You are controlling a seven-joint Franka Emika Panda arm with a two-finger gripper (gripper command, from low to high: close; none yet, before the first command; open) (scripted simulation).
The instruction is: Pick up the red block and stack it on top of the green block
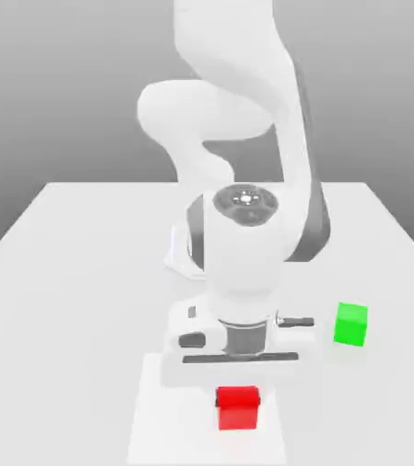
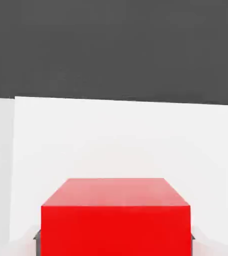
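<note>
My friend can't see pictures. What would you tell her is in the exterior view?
A white robot arm reaches down over a white table, its gripper right at a small red block. A small green block sits apart on the table, toward the exterior view's right.

Table [image 1: 74, 273] bare on exterior view's left; only 1 obstacle on its right, green block [image 1: 350, 324], well apart from red block [image 1: 237, 406].

Bright, even, shadowless simulator light; crisp renders, white table [image 1: 65, 300] nearly washed out.
</note>
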